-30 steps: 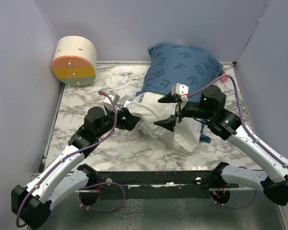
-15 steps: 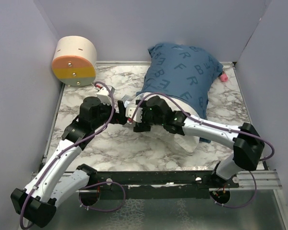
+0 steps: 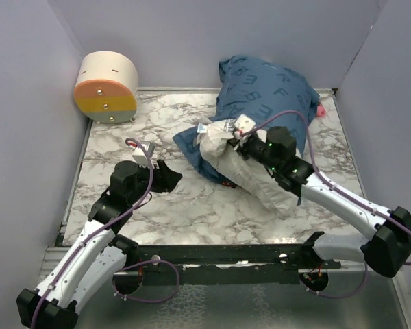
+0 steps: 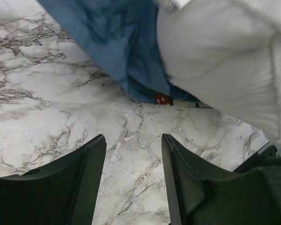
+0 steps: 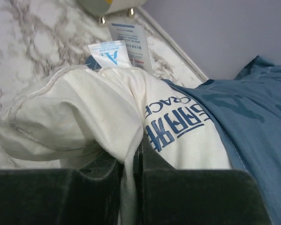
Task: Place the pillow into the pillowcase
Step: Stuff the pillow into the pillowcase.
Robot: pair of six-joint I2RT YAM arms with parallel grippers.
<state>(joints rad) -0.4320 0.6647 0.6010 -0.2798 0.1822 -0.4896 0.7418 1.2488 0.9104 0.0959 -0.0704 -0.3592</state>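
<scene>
The white pillow (image 3: 264, 184) lies across the middle of the table, its far end inside the dark blue lettered pillowcase (image 3: 264, 79). My right gripper (image 3: 227, 139) is shut on a fold of the pillow (image 5: 79, 117) at its left corner, beside the printed label. The pillowcase (image 5: 255, 108) covers the pillow just behind that pinch. My left gripper (image 3: 170, 177) stands half open well above the marble, left of the bedding and touching nothing. In the left wrist view only bare table shows in the left gripper (image 4: 133, 145), with the pillowcase (image 4: 124, 51) edge and the pillow (image 4: 234, 61) ahead.
A round cream box (image 3: 107, 88) with an orange, yellow and teal face stands at the back left. Purple walls close in three sides. A small pink thing (image 3: 320, 110) lies by the right wall. Something small and red (image 4: 161, 99) peeks from under the pillowcase edge.
My right arm swung across to the pillow's left corner and shut on it. My left gripper drew back toward the near left, away from the bedding. A flap of pillowcase now spreads left.
</scene>
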